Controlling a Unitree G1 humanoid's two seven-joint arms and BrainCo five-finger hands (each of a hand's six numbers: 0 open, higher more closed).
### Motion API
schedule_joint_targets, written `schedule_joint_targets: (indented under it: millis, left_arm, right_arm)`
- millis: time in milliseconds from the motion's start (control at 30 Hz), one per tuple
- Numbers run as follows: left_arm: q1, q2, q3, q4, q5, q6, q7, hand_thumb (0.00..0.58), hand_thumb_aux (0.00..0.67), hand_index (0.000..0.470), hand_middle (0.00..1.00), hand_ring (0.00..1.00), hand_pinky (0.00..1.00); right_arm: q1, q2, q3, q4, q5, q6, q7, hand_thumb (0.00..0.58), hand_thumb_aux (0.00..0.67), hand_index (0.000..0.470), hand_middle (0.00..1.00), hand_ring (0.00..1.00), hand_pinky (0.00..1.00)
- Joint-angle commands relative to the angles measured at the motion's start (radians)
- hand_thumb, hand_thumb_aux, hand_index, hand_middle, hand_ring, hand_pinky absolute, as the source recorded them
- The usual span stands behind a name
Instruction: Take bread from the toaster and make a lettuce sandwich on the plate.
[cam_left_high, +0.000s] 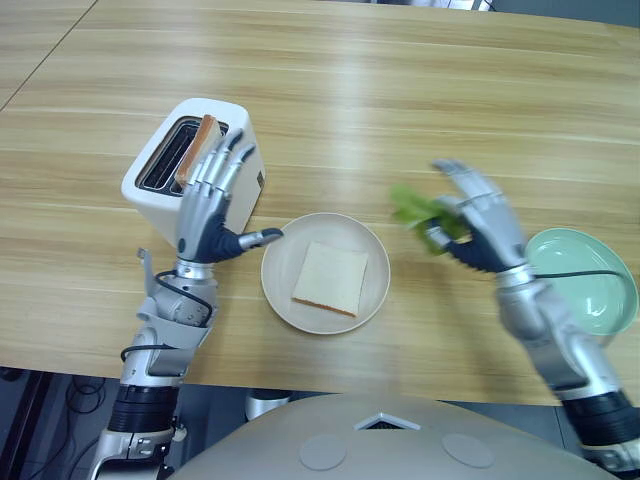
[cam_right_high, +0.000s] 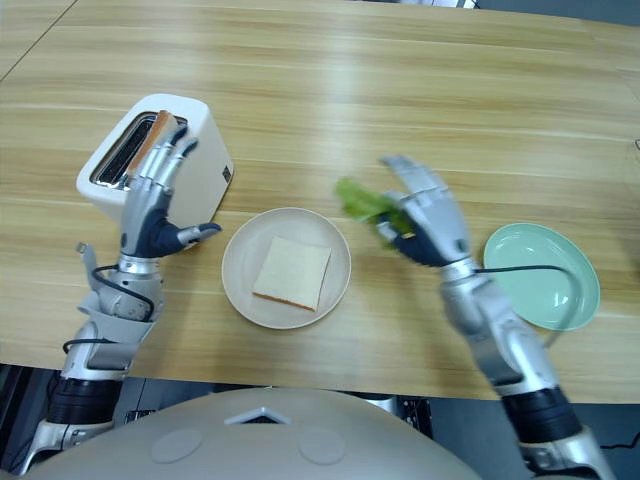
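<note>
At ten o'clock from the plate, the toaster (cam_left_high: 145, 195) stands with one toasted slice (cam_left_high: 203, 140) poking out of its slot. The left hand (cam_left_high: 205, 215) is raised in front of it, fingers straight and spread, thumb pointing toward the plate, holding nothing. Its fingertips lie over the toaster's top beside that slice, but whether they touch it I cannot tell.

At the centre, the plate (cam_left_high: 275, 265) carries a single piece of bread (cam_left_high: 330, 278), lying flat and bare. At two o'clock from the plate, the lettuce (cam_left_high: 410, 208) is pinched in the right hand (cam_left_high: 485, 225) above the table (cam_left_high: 400, 80), thumb against the leaf and the other fingers only loosely bent. A green dish (cam_left_high: 600, 300) sits at three o'clock, near the table's edge.

The layering step looks to be in hand: base down, leaf not yet placed. Next, the right hand would need to carry the lettuce over the bread and release it squarely; the second slice comes afterward.
</note>
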Motion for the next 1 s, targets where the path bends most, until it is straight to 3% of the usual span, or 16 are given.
schedule_joint_targets:
  millis: [33,267,467,500,533,567,1000]
  left_arm:
    - [-0.006,-0.008,0.043,-0.018,0.001,0.015,0.024,0.000,0.000,0.000,0.00,0.00,0.00]
    - [-0.017,0.002,0.135,0.007,0.044,0.085,0.072,0.000,0.000,0.000,0.00,0.00,0.00]
    - [-0.044,0.063,0.175,0.077,0.136,0.222,0.061,0.000,0.000,0.000,0.00,0.00,0.00]
    - [-0.052,0.079,0.175,0.094,0.147,0.245,0.051,0.000,0.000,0.000,0.00,0.00,0.00]
    - [-0.060,0.092,0.177,0.108,0.154,0.268,0.043,0.000,0.000,0.000,0.00,0.00,0.00]
    - [-0.066,0.105,0.178,0.120,0.159,0.289,0.033,0.000,0.000,0.000,0.00,0.00,0.00]
    - [-0.165,0.227,0.050,0.298,0.168,0.375,-0.118,0.000,0.000,0.000,0.00,0.00,0.00]
  right_arm:
    - [-0.054,0.041,0.135,0.114,-0.057,-0.079,0.076,0.580,0.670,0.460,0.00,0.00,0.00]
    - [-0.143,0.091,0.224,0.322,-0.110,-0.137,0.079,0.580,0.670,0.460,0.00,0.00,0.00]
    - [-0.205,0.119,0.229,0.466,-0.138,-0.125,0.046,0.580,0.670,0.460,0.00,0.00,0.00]
    - [-0.216,0.124,0.229,0.486,-0.150,-0.121,0.032,0.543,0.502,0.345,0.00,0.00,0.00]
    - [-0.226,0.128,0.232,0.499,-0.164,-0.116,0.019,0.212,0.137,0.094,0.00,0.00,0.00]
    - [-0.234,0.132,0.235,0.506,-0.179,-0.113,0.008,0.000,0.000,0.000,0.00,0.00,0.00]
    - [-0.234,0.155,0.246,0.456,-0.253,-0.086,-0.066,0.000,0.000,0.000,0.00,0.00,0.00]
